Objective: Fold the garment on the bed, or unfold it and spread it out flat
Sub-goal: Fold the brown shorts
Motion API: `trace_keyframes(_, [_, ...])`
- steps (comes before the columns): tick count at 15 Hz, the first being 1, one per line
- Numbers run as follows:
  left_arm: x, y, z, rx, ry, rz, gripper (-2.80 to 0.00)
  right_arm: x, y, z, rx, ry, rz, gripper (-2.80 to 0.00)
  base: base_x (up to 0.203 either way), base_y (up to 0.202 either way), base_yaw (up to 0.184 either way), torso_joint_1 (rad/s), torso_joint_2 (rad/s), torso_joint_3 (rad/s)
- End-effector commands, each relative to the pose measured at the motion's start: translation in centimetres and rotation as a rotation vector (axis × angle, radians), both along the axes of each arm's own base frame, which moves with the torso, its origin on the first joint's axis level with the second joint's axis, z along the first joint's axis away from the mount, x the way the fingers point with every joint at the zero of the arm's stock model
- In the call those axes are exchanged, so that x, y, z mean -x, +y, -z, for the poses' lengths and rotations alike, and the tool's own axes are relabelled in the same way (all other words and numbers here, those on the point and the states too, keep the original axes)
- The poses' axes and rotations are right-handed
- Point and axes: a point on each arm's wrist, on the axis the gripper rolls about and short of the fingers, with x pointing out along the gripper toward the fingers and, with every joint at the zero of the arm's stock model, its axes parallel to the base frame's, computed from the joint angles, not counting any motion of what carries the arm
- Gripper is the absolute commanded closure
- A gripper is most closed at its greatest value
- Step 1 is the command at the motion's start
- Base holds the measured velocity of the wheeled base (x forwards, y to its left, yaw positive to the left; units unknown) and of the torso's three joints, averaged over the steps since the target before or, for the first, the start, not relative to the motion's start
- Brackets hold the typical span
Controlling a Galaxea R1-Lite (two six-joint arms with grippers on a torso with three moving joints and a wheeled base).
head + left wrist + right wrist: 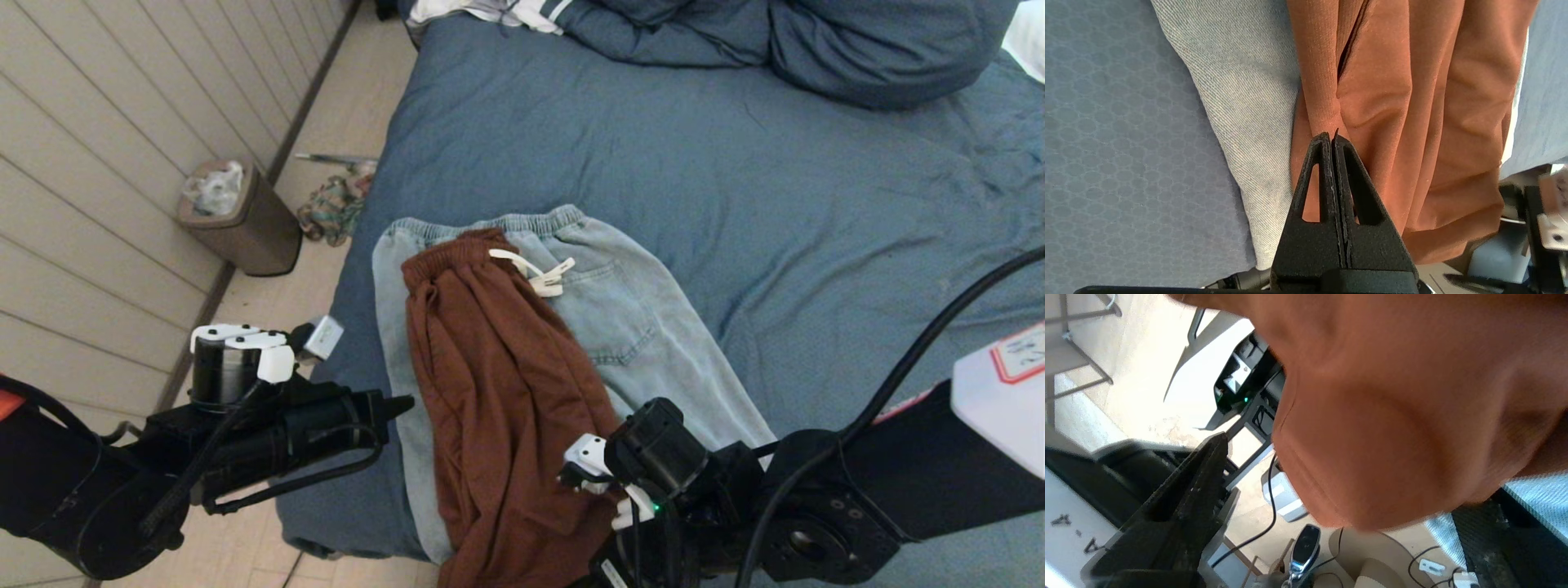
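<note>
1. Two garments lie stacked on the bed [653, 155]: rust-brown trousers [498, 384] on top of pale denim jeans [637, 318], in the lower centre of the head view.
2. Both run lengthwise from their waistbands, near the middle of the frame, down to the bottom edge, where the brown legs hang over the near side of the bed. The long axis tilts slightly toward lower right.
3. At lower left of the head view, the left tool [400, 404] reaches just over the left edge of the denim. In the left wrist view its fingers [1327, 171] are pressed together with nothing between them, the tips over the seam where brown cloth meets denim.
4. At bottom centre of the head view, the right tool [604, 563] sits by the hanging brown leg ends. In the right wrist view one finger [1192, 490] stands well apart from the other, so it is spread wide. Brown fabric hangs across the gap at the upper right of that frame; whether it is touched I cannot tell.
5. Judgement: the right arm is nearer the leg ends, the left nearer the long side edge. Any fold would likely carry the legs up along the long axis toward the waistband.
</note>
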Motion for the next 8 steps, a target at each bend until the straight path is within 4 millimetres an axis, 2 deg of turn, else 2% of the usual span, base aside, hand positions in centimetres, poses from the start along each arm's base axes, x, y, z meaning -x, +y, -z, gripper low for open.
trace_keyframes(1, [-0.1,0.0,0.1,0.002,0.001,0.000,0.00,1.0,-0.8,0.3,0.018,0.014,-0.010,0.00,0.000,0.000,0.000,0.000,0.00,0.000])
trace_keyframes(5, [-0.2,-0.1,-0.1,0.004,-0.010,-0.007,0.00,0.8,-1.0,0.6,0.027,0.021,0.001,0.00,0.000,0.000,0.000,0.000,0.00,0.000])
trace_keyframes(8, [-0.5,0.0,-0.2,0.019,-0.002,-0.020,0.00,0.1,-0.4,1.2,0.031,0.020,0.001,0.00,0.000,0.000,0.000,0.000,0.00,0.000])
